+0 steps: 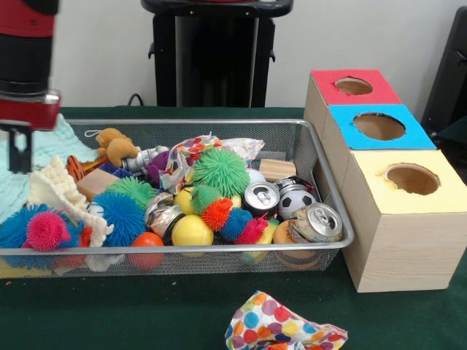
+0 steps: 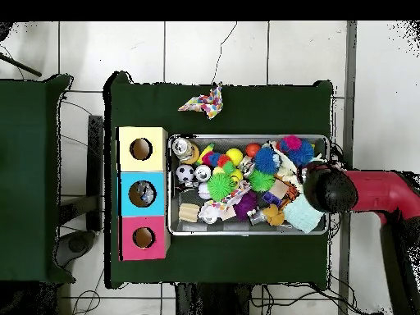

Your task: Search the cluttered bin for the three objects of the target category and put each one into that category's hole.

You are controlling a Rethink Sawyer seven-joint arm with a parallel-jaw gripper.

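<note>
Even, bright indoor light; soft shadows under bin [image 1: 321,251]; slight glare on can tops; mild overall softness.

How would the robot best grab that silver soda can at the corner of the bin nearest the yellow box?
Probably from above, closing across the round sides of the soda can. It lies tilted with its lid facing outward, on top of the clutter. The mesh bin wall and the soccer ball crowd it, so a sideways approach looks blocked.
</note>
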